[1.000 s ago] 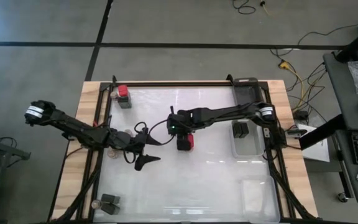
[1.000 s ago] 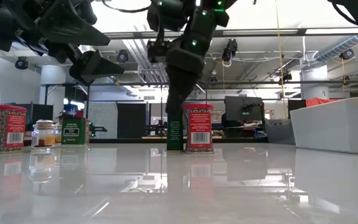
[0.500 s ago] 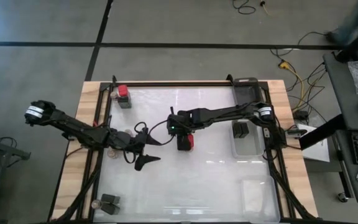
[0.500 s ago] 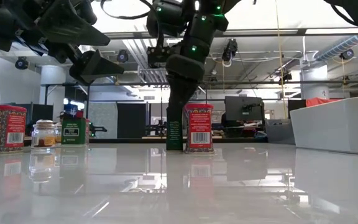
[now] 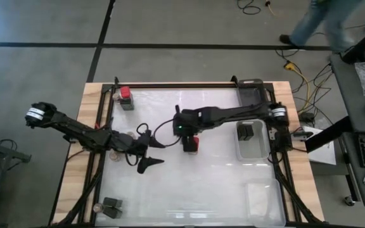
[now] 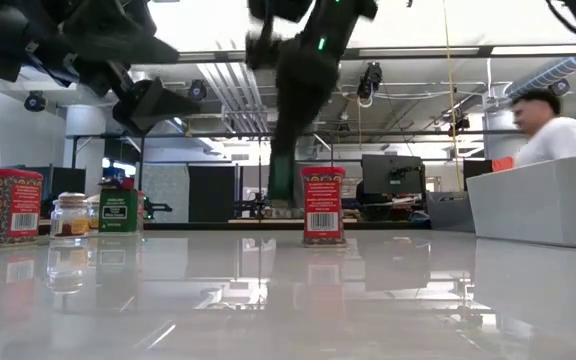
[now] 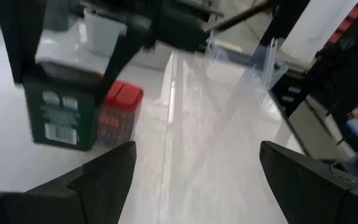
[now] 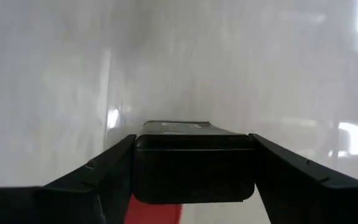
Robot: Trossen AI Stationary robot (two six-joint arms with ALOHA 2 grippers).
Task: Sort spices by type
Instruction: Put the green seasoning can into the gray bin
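The desk point(image 5: 220, 183) is carrying two clear trays point(image 5: 262, 199). The right end effector point(image 5: 185, 131) is now raising its clamped dark green tin point(image 7: 61, 109) off the desk, leaving the red tin point(image 5: 192, 145) standing alone. The left end effector point(image 5: 160, 153) is hovering released. Showing: two red tins, at least three dark tins, one sure jar point(image 6: 71, 215).

Table top point(image 5: 220, 183): glossy white, mirror-smooth (objects reflect in it in the low view). Border point(image 5: 75, 126): pale bare wood, matt. Trays point(image 5: 252, 149): clear plastic. Red spice tin point(image 6: 321, 205): printed paper-like label. Small jar point(image 6: 71, 216): clear glass look. Right gripper point(image 8: 191, 163): matt black plastic.
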